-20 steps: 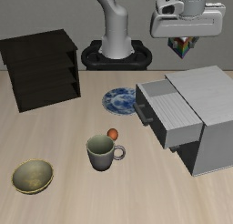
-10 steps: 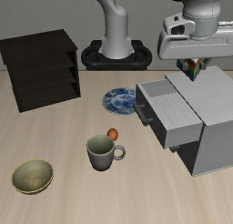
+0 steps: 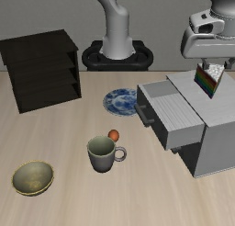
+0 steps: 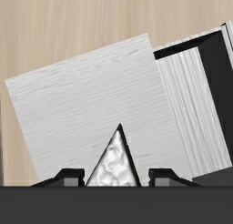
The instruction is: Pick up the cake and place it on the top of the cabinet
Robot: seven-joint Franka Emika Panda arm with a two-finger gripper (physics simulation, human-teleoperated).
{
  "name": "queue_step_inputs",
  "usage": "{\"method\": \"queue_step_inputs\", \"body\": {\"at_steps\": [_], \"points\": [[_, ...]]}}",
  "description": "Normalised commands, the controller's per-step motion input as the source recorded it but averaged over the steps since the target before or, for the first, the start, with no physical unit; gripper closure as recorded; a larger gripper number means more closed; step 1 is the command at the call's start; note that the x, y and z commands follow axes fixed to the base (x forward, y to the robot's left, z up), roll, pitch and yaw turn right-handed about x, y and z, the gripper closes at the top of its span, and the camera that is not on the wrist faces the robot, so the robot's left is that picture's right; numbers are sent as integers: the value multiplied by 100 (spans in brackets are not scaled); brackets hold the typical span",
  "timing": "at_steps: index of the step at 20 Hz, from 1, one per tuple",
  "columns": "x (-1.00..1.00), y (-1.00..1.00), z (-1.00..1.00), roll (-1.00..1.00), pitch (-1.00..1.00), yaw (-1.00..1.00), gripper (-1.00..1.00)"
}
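Note:
The cake (image 3: 210, 80) is a wedge with rainbow-striped sides, resting on top of the grey cabinet (image 3: 218, 115) at the exterior view's right. My gripper (image 3: 210, 72) is open above it. In the wrist view the cake (image 4: 113, 159) shows as a white frosted triangle between my two fingertips, which no longer hold it. Beneath it lies the pale wood-grain cabinet top (image 4: 82, 100). The cabinet's top drawer (image 3: 168, 110) is pulled out toward the exterior view's left.
A black shelf unit (image 3: 40, 68) stands at the exterior view's left. A blue patterned plate (image 3: 119, 102) lies mid-table. In front of it stand a grey mug (image 3: 105, 155) and a small orange ball (image 3: 114, 135). An olive bowl (image 3: 33, 178) sits near the front left.
My hand has carried the cake toward the exterior view's right and lower, from beside the cabinet's back corner onto its top. Nothing on the table has moved.

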Motion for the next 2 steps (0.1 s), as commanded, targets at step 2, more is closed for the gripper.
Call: {"method": "queue_step_inputs", "body": {"at_steps": [2], "points": [[0,0,0,0,0,0,-100]]}}
